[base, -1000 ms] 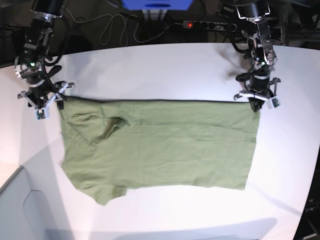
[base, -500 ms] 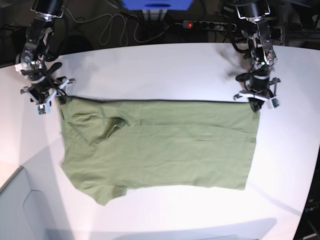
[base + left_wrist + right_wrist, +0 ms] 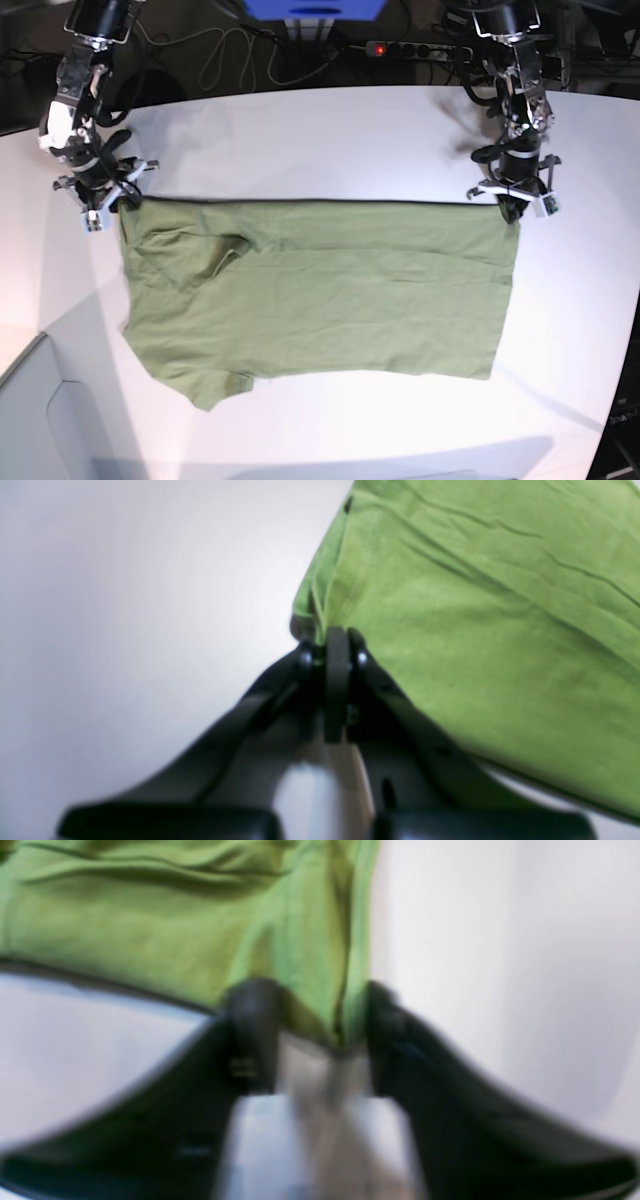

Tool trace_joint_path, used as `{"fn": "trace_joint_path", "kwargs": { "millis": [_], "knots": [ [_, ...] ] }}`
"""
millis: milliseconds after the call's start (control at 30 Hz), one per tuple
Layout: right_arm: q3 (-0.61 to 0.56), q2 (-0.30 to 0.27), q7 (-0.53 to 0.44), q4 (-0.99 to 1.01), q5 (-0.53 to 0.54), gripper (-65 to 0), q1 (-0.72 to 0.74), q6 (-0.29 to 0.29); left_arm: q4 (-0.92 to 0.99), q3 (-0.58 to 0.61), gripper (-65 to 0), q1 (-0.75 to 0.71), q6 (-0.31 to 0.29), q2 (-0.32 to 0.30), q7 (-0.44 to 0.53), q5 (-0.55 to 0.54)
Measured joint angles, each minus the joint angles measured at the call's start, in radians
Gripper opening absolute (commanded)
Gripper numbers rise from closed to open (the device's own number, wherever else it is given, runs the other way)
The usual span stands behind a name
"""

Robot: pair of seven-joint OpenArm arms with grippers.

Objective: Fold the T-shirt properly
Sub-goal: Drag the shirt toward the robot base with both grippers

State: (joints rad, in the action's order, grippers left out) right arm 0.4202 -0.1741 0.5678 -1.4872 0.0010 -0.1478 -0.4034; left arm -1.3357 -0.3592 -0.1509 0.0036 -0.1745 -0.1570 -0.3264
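Big white table [image 3: 330, 140], evenly lit, with dark clutter behind: power strip [image 3: 415, 49], loose cables [image 3: 215, 60], something blue [image 3: 313, 9].

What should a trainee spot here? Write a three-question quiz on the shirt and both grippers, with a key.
1. True or false: the T-shirt hangs in the air, clear of the white table.
2. Pick one. The left gripper is: A, open over bare table; B, shut on a corner of the T-shirt; C, out of every view.
3. Fill the gap: in the right wrist view the right gripper has its jaws apart, with a ____ of the T-shirt between them.
Key: 1 false, it lies spread on the table; 2 B; 3 corner.
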Motion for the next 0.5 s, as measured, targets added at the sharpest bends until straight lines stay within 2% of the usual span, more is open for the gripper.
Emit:
{"fn": "trace_joint_path", "kwargs": {
  "millis": [33, 100, 167, 500],
  "knots": [
    [0.000, 0.000, 0.000, 0.000, 0.000, -65.0, 0.000, 0.000, 0.000, 0.000, -65.0, -0.001, 0.000, 0.000, 0.000, 0.000],
    [0.000, -0.003, 0.001, -0.002, -0.001, -63.3, 0.002, 0.000, 0.000, 0.000, -65.0, -0.002, 0.000, 0.000, 0.002, 0.000],
    [0.000, -0.005, 0.002, -0.005, -0.002, -65.0, 0.002, 0.000, 0.000, 0.000, -65.0, -0.003, 0.000, -0.003, 0.003, 0.000],
    [0.001, -0.028, 0.020, -0.108, -0.016, -64.9, -0.039, -0.004, -0.082, 0.000, -65.0, -0.071, 0.002, -0.005, -0.031, 0.001]
  ]
}}
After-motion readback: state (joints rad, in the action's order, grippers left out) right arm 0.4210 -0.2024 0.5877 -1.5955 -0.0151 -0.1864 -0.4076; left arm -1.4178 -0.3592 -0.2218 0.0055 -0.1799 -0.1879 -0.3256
